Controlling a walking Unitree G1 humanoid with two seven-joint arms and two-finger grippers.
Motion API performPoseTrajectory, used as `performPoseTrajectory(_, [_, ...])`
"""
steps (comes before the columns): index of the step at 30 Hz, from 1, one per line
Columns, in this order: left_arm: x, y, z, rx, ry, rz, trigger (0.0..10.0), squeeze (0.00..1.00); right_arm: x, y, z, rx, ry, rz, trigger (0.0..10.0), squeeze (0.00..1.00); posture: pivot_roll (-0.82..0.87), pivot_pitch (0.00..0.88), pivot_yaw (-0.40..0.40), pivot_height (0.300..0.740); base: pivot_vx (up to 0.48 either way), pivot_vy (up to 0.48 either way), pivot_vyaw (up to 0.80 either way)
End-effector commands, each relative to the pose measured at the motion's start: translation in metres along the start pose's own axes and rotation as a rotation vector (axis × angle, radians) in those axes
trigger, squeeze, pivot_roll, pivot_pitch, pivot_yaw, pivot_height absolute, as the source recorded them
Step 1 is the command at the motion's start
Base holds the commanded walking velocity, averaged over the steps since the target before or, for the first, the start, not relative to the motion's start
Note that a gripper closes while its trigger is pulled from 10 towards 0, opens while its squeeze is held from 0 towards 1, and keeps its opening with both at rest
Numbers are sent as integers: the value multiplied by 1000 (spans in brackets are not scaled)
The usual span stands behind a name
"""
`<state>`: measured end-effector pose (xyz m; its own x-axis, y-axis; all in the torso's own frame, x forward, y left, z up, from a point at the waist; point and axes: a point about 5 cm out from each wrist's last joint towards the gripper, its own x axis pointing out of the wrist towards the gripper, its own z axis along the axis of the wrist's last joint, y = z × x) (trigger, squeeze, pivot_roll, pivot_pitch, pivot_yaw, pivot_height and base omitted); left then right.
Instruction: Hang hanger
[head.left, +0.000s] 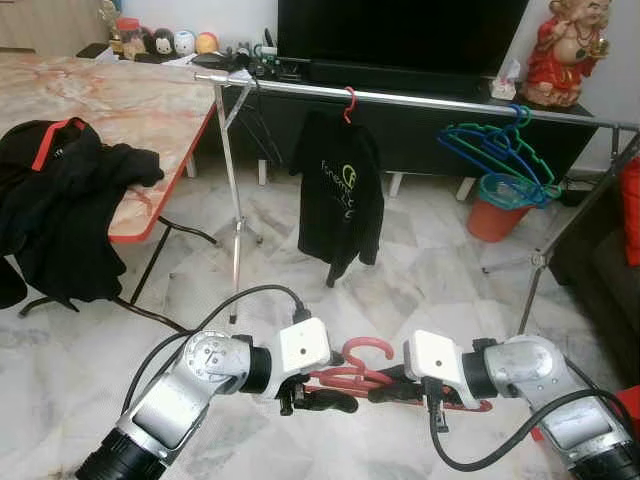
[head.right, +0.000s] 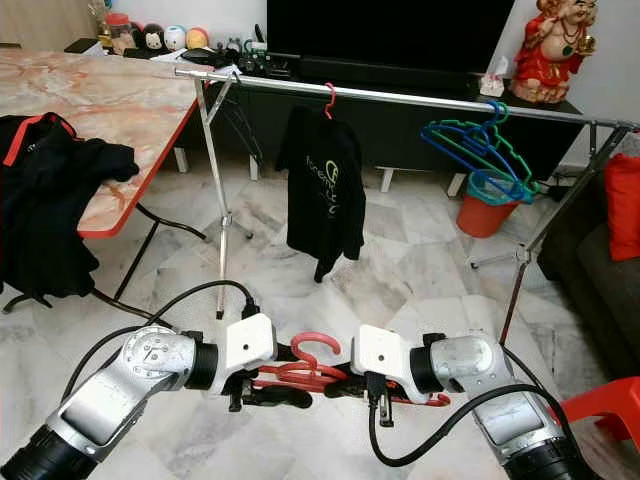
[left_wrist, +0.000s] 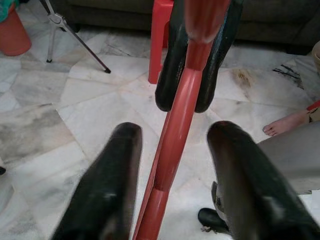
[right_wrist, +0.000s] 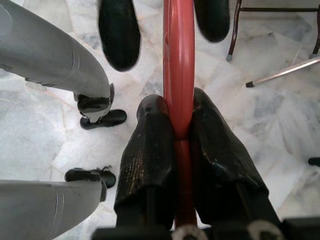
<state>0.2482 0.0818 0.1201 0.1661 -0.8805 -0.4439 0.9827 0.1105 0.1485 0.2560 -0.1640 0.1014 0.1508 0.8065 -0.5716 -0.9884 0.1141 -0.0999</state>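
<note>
Low centre of the head views: smooth red plastic hanger (head.left: 365, 378), clamped in the right claw (right_wrist: 181, 131), while the left claw (left_wrist: 172, 150) stands parted around its bar, a detail the wrist views supply. Mid frame: steel rail (head.left: 450, 103) carrying a black shirt (head.left: 341, 195) with unreadable pale print and blue-green hangers (head.left: 500, 150). Upper left: marble-patterned worktop (head.left: 110, 95).

Glossy red plastic hanger (head.left: 352, 378); shiny metal rail (head.left: 430, 100); polished marble floor (head.left: 420, 280).
</note>
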Motion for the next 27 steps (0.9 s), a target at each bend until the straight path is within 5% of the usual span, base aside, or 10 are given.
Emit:
performPoseTrajectory(1, [2, 1, 4, 35, 9, -15, 0, 0, -3, -3, 8, -26, -13, -3, 10000, 0, 24, 0, -120, 740, 0, 0, 0])
performPoseTrajectory(27, [3, 0, 3, 42, 15, -43, 0, 0, -7, -6, 8, -26, -14, -18, 10000, 0, 21, 0, -118, 740, 0, 0, 0])
